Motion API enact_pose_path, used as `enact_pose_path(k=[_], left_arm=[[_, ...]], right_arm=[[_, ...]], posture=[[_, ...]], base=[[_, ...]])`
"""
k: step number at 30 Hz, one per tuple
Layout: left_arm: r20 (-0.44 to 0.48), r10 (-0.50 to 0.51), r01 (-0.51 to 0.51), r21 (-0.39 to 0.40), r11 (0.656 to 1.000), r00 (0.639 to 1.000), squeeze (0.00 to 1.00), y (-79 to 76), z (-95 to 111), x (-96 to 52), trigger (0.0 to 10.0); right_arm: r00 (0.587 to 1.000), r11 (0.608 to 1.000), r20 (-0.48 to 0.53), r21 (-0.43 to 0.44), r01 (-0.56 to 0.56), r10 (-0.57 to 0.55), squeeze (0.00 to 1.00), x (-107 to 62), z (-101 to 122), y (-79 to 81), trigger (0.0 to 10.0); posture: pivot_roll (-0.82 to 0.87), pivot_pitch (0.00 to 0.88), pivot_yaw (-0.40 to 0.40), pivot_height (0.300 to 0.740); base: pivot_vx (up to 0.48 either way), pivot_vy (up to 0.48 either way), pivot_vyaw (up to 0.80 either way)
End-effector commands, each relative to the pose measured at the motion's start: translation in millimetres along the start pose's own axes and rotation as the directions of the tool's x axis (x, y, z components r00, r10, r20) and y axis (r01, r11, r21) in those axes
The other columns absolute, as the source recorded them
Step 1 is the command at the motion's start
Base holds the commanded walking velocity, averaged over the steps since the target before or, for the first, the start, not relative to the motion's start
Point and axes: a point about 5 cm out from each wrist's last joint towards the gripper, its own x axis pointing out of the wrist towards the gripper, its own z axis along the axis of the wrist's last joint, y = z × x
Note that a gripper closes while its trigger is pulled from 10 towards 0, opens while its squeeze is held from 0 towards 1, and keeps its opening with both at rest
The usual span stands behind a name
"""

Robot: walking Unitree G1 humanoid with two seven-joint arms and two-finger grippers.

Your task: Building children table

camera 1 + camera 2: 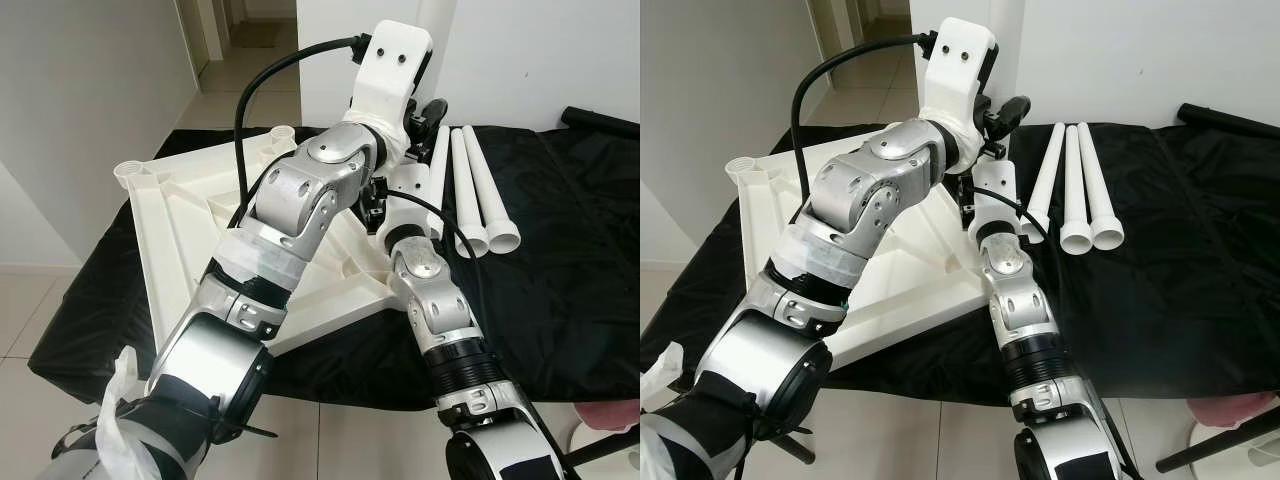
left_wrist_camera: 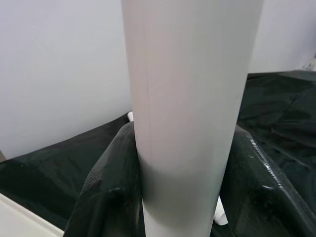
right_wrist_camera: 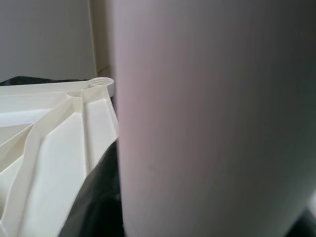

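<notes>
Left gripper [image 2: 190,197] clenched around a white table leg tube [image 2: 190,98]; wrist view shows the black fingers [image 2: 108,192] wrapped on both sides of the tube, touching it. In the head views that gripper sits at about 12 o'clock of the scene, above the far corner of the tabletop, white wrist housing pointing up.

Right gripper [image 1: 990,190] is just beside the left one, at about 1 o'clock from the tabletop centre. Its wrist view has a big blurred white tube right up against the lens, the tabletop's ribbed underside and a corner socket [image 3: 101,84] off to one side. Cannot tell whether the right fingers are closed or released.

White plastic tabletop [image 1: 180,230] lies upside down, ribs up, at 9 to 10 o'clock, with round leg sockets at its corners; one socket [image 1: 130,172] at the 10 o'clock corner.

Spare leg tubes [image 1: 480,195] lie side by side at about 2 o'clock, slightly fanned out, open ends toward the robot, just beside the right gripper.

Everything rests on a black cloth [image 1: 560,300] covering a low surface. White walls behind, pale tiled floor [image 1: 20,330], open hallway at 11 o'clock. A black roll [image 1: 600,122] lies at the far 2 o'clock edge.
</notes>
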Motion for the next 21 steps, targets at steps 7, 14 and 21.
enact_pose_path(k=[7, 14, 21], left_arm=[[0.035, -0.025, 0.024, 0.035, 0.999, 0.999, 0.00, -7.3, 8, 1.8, 10.0], [0.101, -0.064, 0.054, 0.099, 0.994, 0.993, 0.00, -12.6, 12, 0.1, 10.0], [0.162, -0.143, 0.132, 0.077, 0.988, 0.976, 0.78, -24.6, 20, -4.6, 10.0]], right_arm=[[0.999, 0.999, -0.021, -0.025, -0.035, 0.034, 0.00, 0.8, -6, 5.8, 0.0], [0.999, 0.999, -0.031, 0.025, -0.025, 0.026, 0.00, 1.7, -6, 2.7, 10.0], [0.999, 0.996, -0.041, 0.093, -0.006, 0.010, 0.00, 0.8, -6, 0.4, 10.0]], posture=[[-0.05, 0.000, 0.072, 0.740], [-0.06, 0.000, 0.074, 0.740], [-0.06, 0.000, 0.079, 0.740]], base=[[0.000, 0.000, 0.00], [0.000, 0.000, 0.00], [0.000, 0.000, 0.00]])
